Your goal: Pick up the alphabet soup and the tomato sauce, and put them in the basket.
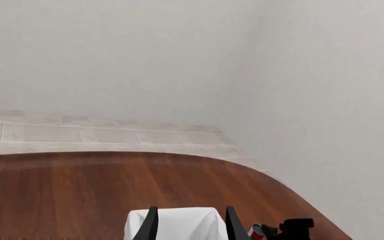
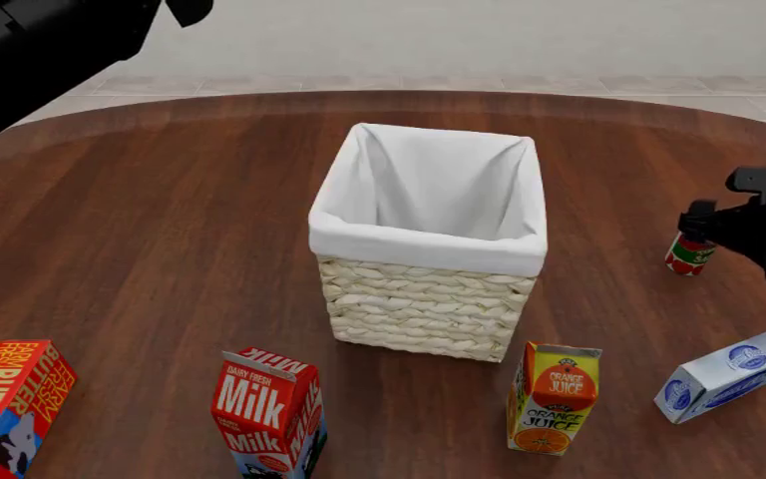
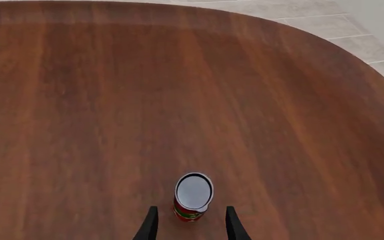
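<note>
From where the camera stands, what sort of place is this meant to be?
Probably a simulated kitchen or dining corner: a round wooden table on pale floor tiles, set with groceries such as a milk carton and an orange juice carton around a wicker basket.

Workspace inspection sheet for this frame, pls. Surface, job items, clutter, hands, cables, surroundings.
Surface: round dark wood table, no spills seen.
Job's things: basket upright mid-table, only its white liner visible inside; tomato sauce upright on the table to the basket's right; alphabet soup not seen in any view.
Clutter: butter carton, milk carton, orange juice carton, and a blue-and-white box on its side, all along the near edge.
Grippers: left hand open, holding nothing, basket ahead of it; right hand open, at the tomato sauce.
Cables: nothing seen.
Surroundings: pale tiled floor, plain white walls.
</note>
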